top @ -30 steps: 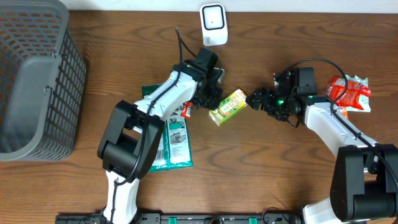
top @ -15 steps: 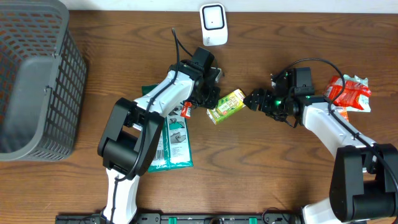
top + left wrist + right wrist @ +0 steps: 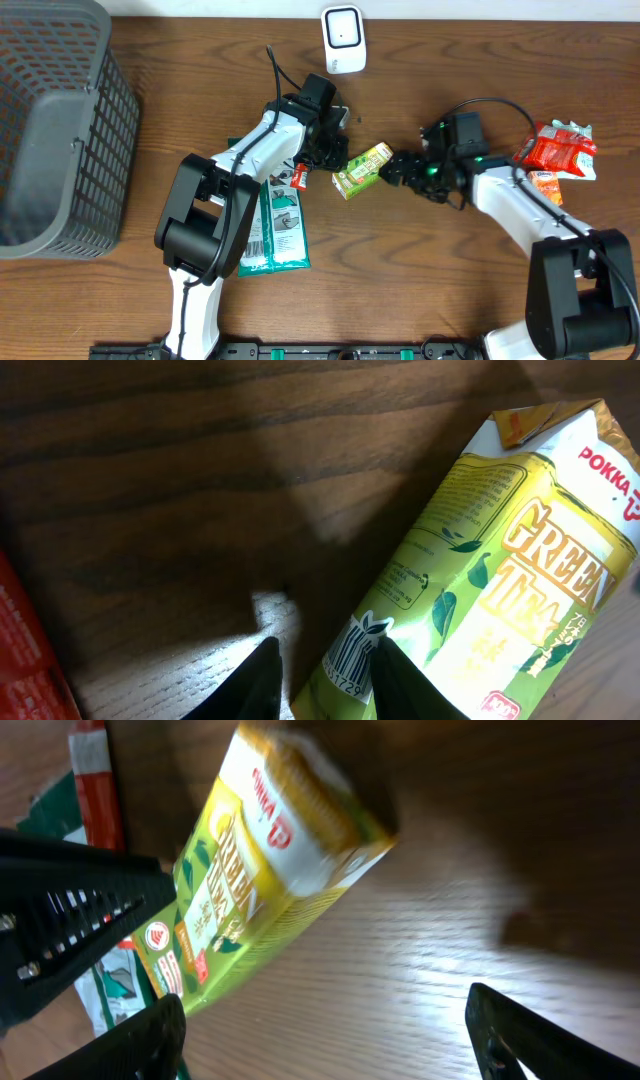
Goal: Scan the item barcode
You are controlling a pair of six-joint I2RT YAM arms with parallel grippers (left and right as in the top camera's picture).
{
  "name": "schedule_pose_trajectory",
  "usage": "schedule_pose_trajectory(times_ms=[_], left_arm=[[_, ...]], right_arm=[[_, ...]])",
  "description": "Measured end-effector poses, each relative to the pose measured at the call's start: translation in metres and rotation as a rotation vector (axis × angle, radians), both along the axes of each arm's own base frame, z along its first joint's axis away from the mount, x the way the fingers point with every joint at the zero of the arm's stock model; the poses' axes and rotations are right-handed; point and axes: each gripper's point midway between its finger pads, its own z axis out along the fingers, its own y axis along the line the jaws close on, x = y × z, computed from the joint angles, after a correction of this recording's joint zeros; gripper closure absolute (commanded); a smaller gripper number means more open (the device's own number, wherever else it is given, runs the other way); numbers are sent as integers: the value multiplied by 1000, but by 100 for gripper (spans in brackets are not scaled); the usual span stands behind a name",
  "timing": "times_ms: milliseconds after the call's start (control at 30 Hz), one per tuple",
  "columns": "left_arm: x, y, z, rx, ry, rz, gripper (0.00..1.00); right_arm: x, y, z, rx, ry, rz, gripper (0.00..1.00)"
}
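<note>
we see dark wood-grain table (image 3: 420, 290), pale strip (image 3: 200, 8) along far edge, soft glare on grain.

This is a lab bench dressed up as a shop checkout. On a wood-grain table (image 3: 450, 290), a white barcode scanner (image 3: 342, 38) stands at top centre and a grey plastic basket (image 3: 122, 100) fills the upper left. Packaged groceries lie about: a green tea carton (image 3: 364, 170) mid-frame (Pokka brand, barcode showing), a red snack packet (image 3: 560, 150) at right, and a green pouch (image 3: 280, 230) below centre-left. The left arm (image 3: 215, 200) and right arm (image 3: 520, 205) rise from the bottom edge.
</note>
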Motion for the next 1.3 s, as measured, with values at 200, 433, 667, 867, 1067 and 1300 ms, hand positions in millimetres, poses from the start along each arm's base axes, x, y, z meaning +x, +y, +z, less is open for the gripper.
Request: schedule_pose_trajectory(times_ms=[200, 433, 667, 867, 1067, 1300], left_arm=[[1, 0, -1, -1, 0, 1, 69], [2, 0, -3, -3, 1, 4, 69], [10, 10, -11, 19, -3, 27, 69], [11, 14, -12, 32, -3, 35, 69], [11, 14, -12, 32, -3, 35, 69], [10, 16, -10, 40, 16, 37, 69]], right_arm=[[-8, 31, -11, 46, -13, -35, 14], [-12, 63, -17, 138, -79, -87, 16], [-8, 73, -15, 167, -163, -142, 19], [-4, 68, -15, 170, -224, -188, 27], [4, 60, -16, 127, -264, -218, 27], [3, 52, -21, 78, -264, -232, 25]])
